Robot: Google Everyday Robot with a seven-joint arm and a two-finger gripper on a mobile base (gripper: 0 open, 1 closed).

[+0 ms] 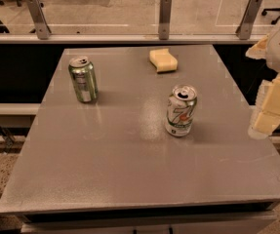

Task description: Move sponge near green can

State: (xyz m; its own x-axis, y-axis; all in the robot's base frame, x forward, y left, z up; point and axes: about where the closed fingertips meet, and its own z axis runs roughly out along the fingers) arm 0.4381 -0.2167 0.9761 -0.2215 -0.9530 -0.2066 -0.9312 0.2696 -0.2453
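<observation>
The sponge (163,60) is a pale yellow foam block lying near the far edge of the grey table (130,160), right of centre. The green can (83,79) stands upright at the far left of the table, well left of the sponge. My gripper (271,108) is at the right edge of the view, beyond the table's right side, its cream-coloured fingers pointing down. It holds nothing that I can see and is far from both the sponge and the green can.
A white 7-Up can (181,110) stands upright right of the table's centre, between my gripper and the green can. A glass railing with metal posts (165,16) runs behind the table. Office chairs stand on the floor beyond it.
</observation>
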